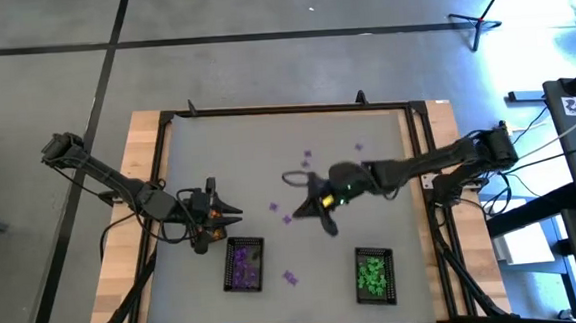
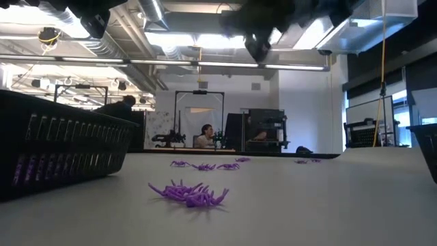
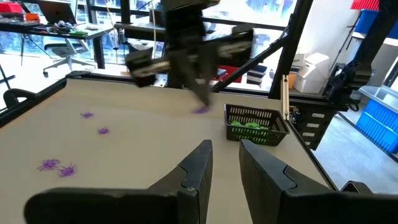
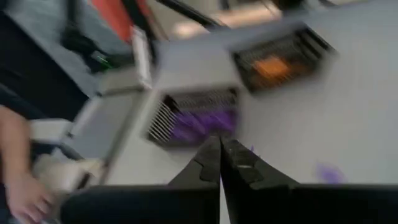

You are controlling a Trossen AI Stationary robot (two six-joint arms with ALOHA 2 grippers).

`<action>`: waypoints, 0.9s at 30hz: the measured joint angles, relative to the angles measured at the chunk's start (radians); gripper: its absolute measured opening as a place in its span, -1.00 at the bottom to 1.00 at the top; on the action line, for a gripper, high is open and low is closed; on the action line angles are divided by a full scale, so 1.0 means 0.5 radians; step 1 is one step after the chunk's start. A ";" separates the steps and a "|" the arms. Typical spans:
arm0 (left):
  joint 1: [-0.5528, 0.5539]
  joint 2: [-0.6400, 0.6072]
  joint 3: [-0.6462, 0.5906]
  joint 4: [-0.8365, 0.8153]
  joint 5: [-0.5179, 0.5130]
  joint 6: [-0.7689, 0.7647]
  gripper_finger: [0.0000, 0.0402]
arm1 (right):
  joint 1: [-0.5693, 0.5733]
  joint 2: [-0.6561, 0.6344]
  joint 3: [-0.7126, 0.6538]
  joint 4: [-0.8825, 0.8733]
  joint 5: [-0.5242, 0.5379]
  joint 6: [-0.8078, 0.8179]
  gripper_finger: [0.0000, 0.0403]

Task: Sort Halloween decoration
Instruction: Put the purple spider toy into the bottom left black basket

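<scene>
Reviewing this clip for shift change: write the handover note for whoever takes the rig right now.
Right gripper: mid-table, jaws shut; whether it holds a trinket cannot be told.
Left gripper: waiting near the purple tray, jaws slightly apart, nothing seen in them.
Done: purple trinkets lie in the purple tray, green ones in the green tray; an orange-filled tray shows in the right wrist view.
Left: loose purple trinkets scattered mid-table, two touching between the trays.

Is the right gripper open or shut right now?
Shut: the right gripper fingers meet at the tips in its wrist view, no gap showing.
</scene>
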 joint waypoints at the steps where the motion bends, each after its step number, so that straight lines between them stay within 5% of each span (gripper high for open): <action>1: 0.000 0.001 0.000 0.001 0.001 0.000 -0.63 | 0.051 0.032 0.001 0.119 0.011 0.002 -1.00; 6: 0.000 0.000 0.000 -0.008 0.001 0.000 -0.63 | 0.185 0.220 0.063 0.464 0.113 0.003 -1.00; 13: 0.000 0.000 0.000 -0.015 0.001 0.000 -0.63 | 0.207 0.579 0.411 0.504 0.133 -0.072 -1.00; 27: -0.002 0.000 -0.001 -0.030 -0.001 0.000 -0.63 | 0.216 1.187 1.035 0.485 -0.215 -0.122 -0.98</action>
